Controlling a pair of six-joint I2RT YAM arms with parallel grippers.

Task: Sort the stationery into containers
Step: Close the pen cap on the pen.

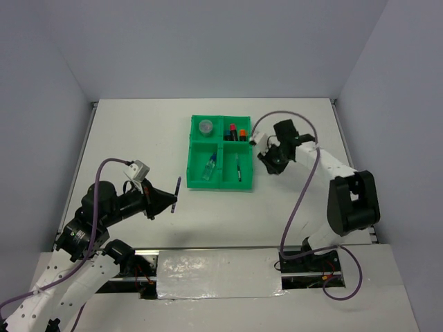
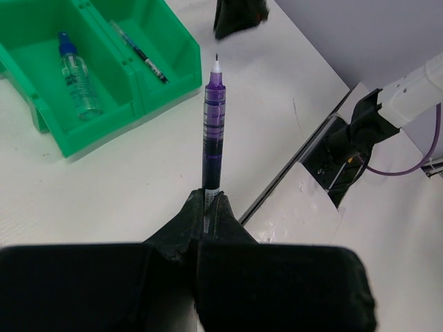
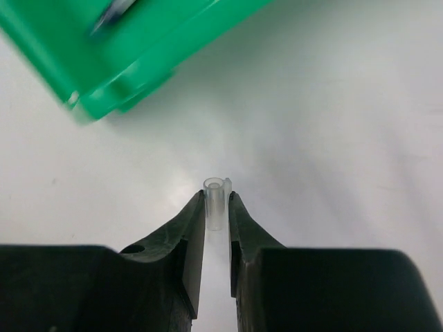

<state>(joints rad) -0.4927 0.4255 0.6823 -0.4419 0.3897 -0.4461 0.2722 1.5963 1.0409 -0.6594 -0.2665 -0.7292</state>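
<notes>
My left gripper (image 1: 171,203) is shut on a purple pen (image 2: 214,117) with its tip bare; the pen sticks out from the fingertips (image 2: 210,200) above the table, near-left of the green four-compartment tray (image 1: 208,187). My right gripper (image 1: 266,160) is shut on a small clear pen cap (image 3: 216,200), just right of the tray (image 3: 138,48). The tray holds a grey disc (image 1: 205,126), a red-capped marker (image 1: 243,134) beside a second marker (image 1: 233,131), a blue-capped clear bottle (image 2: 77,79) and a thin pen (image 2: 142,55).
The right gripper's dark tip (image 2: 239,17) shows just past the tray's near-right corner in the left wrist view. The table's near edge and a foil-covered strip (image 1: 214,273) lie on the near side of the left gripper. Grey walls enclose the table.
</notes>
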